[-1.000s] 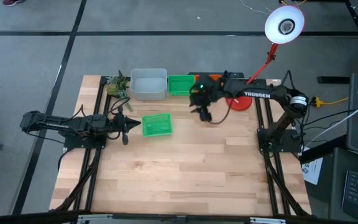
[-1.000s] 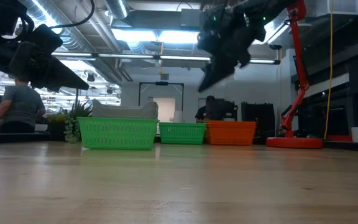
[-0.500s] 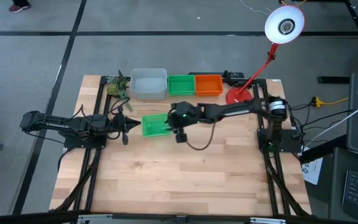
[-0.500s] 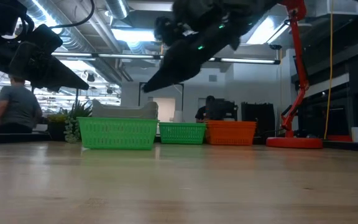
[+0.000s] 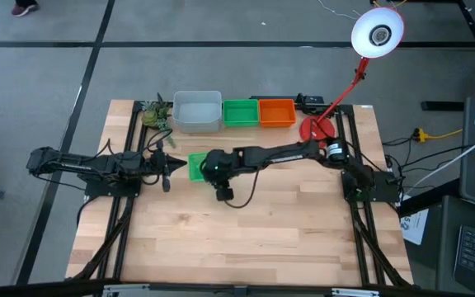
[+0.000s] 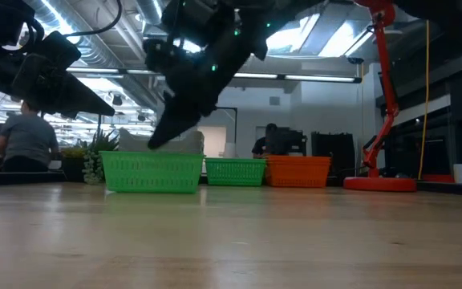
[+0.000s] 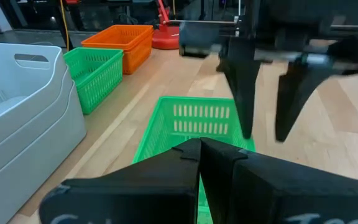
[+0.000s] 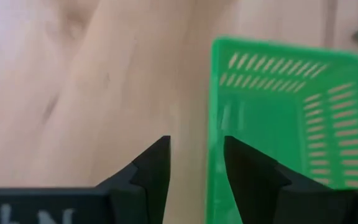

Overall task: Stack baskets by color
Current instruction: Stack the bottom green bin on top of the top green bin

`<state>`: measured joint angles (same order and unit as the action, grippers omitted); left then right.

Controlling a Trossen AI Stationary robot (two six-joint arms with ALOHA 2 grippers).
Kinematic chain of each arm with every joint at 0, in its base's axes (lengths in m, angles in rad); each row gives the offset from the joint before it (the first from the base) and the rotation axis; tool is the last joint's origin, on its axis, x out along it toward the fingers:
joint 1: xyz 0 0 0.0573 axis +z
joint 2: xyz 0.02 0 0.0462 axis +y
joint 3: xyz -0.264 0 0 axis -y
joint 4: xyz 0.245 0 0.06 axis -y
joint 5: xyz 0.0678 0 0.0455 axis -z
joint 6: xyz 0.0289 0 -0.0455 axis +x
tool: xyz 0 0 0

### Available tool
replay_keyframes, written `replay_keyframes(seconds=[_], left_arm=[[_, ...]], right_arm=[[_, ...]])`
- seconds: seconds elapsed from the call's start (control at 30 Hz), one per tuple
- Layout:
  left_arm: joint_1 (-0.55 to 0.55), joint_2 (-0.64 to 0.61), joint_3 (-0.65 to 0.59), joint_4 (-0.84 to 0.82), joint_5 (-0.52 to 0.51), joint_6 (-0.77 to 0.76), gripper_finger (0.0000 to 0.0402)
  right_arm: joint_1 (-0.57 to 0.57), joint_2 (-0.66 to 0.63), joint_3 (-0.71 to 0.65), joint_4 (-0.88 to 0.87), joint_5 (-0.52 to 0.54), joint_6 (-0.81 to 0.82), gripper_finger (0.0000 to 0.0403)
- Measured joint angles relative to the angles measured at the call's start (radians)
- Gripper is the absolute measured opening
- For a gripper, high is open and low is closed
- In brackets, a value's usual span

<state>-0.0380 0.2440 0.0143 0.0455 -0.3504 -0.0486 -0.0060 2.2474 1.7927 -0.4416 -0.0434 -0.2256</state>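
Note:
A loose green basket (image 5: 195,165) rests on its base at mid-table. Along the far edge, a pale grey basket (image 5: 197,111), a second green basket (image 5: 240,112) and an orange basket (image 5: 276,112) stand in a row. My right gripper (image 5: 209,168) hangs open just above the loose basket (image 8: 278,118). Its fingers (image 7: 247,93) slant down on either side of the line of the basket's near wall (image 8: 215,124) without touching it. My left gripper (image 7: 199,149) waits shut, level, just left of the same basket (image 7: 197,121).
A red lamp base (image 5: 317,130) stands at the far right with its pole leaning out past the table's far edge. A small plant (image 5: 157,113) sits left of the grey basket. The near half of the wooden table (image 5: 237,239) shows bare. People sit in the room behind (image 6: 24,140).
My right gripper has swung from beside the lamp base at the far edge toward the table's left and near side, and has sunk to just above the loose green basket. Its fingers have stayed open. The baskets have not moved.

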Motion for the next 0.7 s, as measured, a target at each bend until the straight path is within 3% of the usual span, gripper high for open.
replay_keyframes(seconds=[0.13,0.27,0.4,0.5,0.6,0.7], left_arm=[[0.0,0.0,0.0,0.0,0.0,0.0,0.0],[0.0,0.0,0.0,0.0,0.0,0.0,0.0],[0.0,0.0,0.0,0.0,0.0,0.0,0.0],[0.0,0.0,0.0,0.0,0.0,0.0,0.0],[0.0,0.0,0.0,0.0,0.0,0.0,0.0],[0.0,0.0,0.0,0.0,0.0,0.0,0.0]], right_arm=[[0.005,0.038,0.002,-0.004,0.027,-0.009,0.0149],[0.005,0.057,0.002,-0.011,0.121,0.011,0.0149],[0.005,0.059,0.003,-0.011,0.13,0.012,0.0143],[0.005,0.061,0.003,-0.033,0.13,0.012,0.01],[0.013,0.057,0.003,-0.083,0.152,-0.007,0.0022],[0.027,0.02,0.002,-0.195,0.216,-0.039,0.0007]])
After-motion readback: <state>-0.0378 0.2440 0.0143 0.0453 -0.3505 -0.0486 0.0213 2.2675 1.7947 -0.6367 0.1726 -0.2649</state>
